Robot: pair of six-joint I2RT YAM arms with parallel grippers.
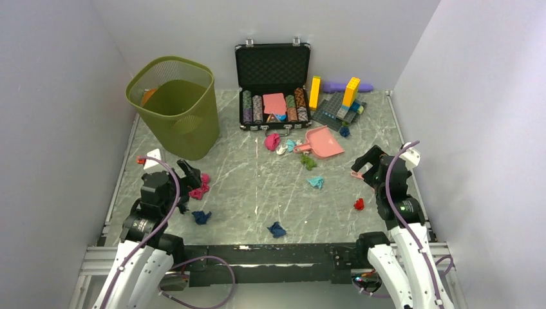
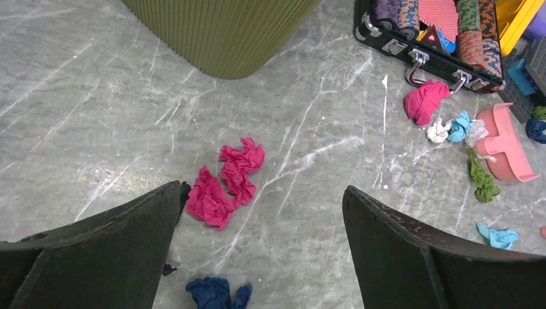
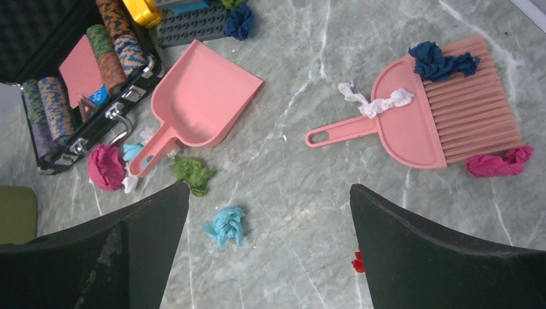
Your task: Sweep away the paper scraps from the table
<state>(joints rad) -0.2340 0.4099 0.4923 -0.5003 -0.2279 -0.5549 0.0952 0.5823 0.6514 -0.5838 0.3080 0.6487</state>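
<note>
The paper scraps (image 1: 315, 182) lie scattered across the table (image 1: 257, 199), none gathered. A magenta cluster (image 2: 228, 183) sits just ahead of the left gripper (image 2: 261, 191), close beside one finger, and a dark blue wad (image 2: 216, 293) lies nearer the arm's base. A second dark blue wad (image 1: 277, 229) lies near the front rail (image 1: 257, 248), and a red wad (image 1: 358, 204) lies beside the right arm. A teal wad (image 3: 225, 225) and a green wad (image 3: 192, 174) lie ahead of the right gripper (image 3: 269, 188).

A round magenta wad (image 3: 106, 166) and small white and teal bits crowd the handle of the pink dustpan (image 3: 206, 96). The pink brush (image 3: 412, 129) carries a dark blue scrap on its bristles and a white strip across its neck. A magenta wad touches the bristle ends.

Both grippers hang above the surface with jaws spread wide, holding nothing.

The widest bare marble runs down the middle between the arms. The olive waste bin (image 1: 177, 106) stands at the far left by the side rail. The poker chip case (image 1: 273, 71) and the toy bricks (image 1: 344, 100) line the back edge. A small red speck (image 1: 140, 159) lies near the bin; possibly paper, but the top view is too coarse to tell.
</note>
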